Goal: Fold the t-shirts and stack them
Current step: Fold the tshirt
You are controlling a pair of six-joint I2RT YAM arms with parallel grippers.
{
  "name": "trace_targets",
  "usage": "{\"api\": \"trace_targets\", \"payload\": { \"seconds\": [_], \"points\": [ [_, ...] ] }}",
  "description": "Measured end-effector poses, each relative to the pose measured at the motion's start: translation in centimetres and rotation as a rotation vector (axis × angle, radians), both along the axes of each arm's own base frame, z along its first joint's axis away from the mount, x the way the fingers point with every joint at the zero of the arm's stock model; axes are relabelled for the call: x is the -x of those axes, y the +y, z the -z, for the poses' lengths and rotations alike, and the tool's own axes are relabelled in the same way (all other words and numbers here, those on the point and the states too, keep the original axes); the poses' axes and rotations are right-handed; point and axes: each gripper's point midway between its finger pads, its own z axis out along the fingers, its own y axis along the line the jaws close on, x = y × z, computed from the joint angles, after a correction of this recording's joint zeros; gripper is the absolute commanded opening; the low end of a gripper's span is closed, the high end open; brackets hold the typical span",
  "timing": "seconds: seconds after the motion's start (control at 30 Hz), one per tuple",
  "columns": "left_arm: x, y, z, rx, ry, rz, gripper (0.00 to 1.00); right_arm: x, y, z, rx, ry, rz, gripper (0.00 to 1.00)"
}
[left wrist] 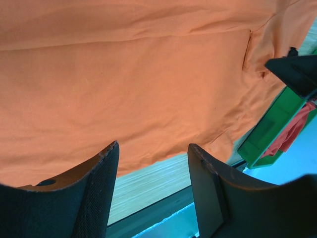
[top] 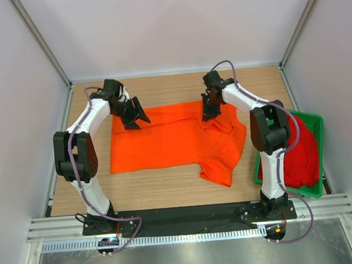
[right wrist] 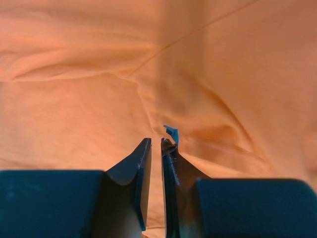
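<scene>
While both arms reach out over the pale wooden table, the orange shirt lies spread on the boards, mostly flat on its left half and rumpled on its right, one sleeve trailing toward the near side. At the shirt's far left corner hangs the left gripper, fingers spread wide and nothing between them. At the shirt's far edge, right of its middle, sits the right gripper, fingers pressed almost together with only a thin slit showing; whether any cloth is caught there, I cannot tell. Right of the orange shirt, a green tray rests at the table's edge with the red shirt heaped inside. Beyond the shirt stand plain white walls with grey metal posts, and nearer than the shirt runs a black strip carrying the arm bases.
</scene>
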Motion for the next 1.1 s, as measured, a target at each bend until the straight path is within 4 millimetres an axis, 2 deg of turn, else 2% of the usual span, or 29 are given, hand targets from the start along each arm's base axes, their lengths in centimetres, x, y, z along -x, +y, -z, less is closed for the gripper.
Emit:
{"api": "trace_targets", "payload": {
  "seconds": [0.07,0.27,0.33,0.57,0.73,0.83,1.1],
  "points": [
    [0.1,0.0,-0.2,0.001,-0.003,0.0,0.59,0.1,0.8,0.9,-0.013,0.025,-0.024,0.23],
    [0.6,0.1,-0.5,0.001,-0.01,0.0,0.59,0.8,1.3,3.2,-0.01,0.09,-0.06,0.27],
    [0.8,0.1,-0.5,0.001,-0.007,0.001,0.59,0.9,1.4,3.3,-0.008,0.093,-0.065,0.31],
    [0.8,0.1,-0.4,0.001,-0.005,0.001,0.59,1.3,2.0,3.5,0.02,0.083,-0.107,0.3],
    [0.8,0.1,-0.4,0.001,-0.005,0.001,0.59,1.8,2.0,3.8,0.101,0.067,-0.139,0.3],
    [0.8,0.1,-0.4,0.001,-0.005,0.001,0.59,2.0,1.7,3.9,0.151,0.057,-0.152,0.28],
    [0.8,0.1,-0.4,0.001,-0.005,0.002,0.59,2.1,1.4,4.0,0.198,0.049,-0.161,0.16]
  ]
}}
